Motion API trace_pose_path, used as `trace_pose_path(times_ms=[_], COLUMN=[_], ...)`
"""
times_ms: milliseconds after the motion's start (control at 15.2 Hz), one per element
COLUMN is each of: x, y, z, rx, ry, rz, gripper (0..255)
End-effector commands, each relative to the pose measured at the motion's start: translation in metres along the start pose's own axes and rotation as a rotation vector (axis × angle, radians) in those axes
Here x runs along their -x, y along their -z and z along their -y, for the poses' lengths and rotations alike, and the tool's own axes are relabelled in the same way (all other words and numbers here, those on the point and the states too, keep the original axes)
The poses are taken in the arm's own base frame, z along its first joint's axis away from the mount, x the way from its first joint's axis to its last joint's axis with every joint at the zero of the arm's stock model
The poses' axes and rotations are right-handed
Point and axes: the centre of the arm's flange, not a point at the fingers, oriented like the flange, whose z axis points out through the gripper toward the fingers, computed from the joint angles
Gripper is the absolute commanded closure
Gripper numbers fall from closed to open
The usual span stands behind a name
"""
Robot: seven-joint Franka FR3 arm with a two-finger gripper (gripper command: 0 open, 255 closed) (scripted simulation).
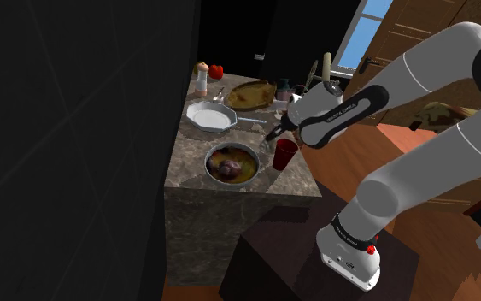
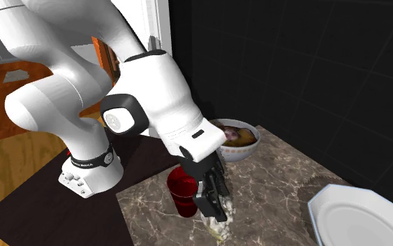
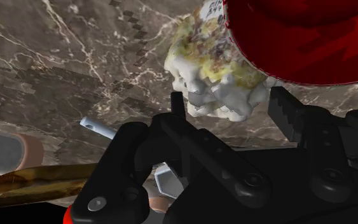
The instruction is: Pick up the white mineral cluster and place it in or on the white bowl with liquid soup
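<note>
Wrist view: tool wide, straddling cluster on table beside cup, placed so for closing and lifting.

The spread end effector straddles a white-yellow mineral cluster beside a red cup.

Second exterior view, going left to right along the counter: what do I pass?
Red cup → white mineral cluster → white plate. The soup bowl overlaps the cluster sideways, so it is left out.
</note>
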Motion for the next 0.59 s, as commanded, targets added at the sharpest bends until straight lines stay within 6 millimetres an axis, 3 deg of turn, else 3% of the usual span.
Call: trace_pose_path(times_ms=[0, 528], x=[-0.005, -0.024], y=[0.01, 0.046], z=[-0.001, -0.008], rx=[-0.001, -0.001], ry=[0.0, 0.0], rz=[0.001, 0.001], gripper=[255, 255])
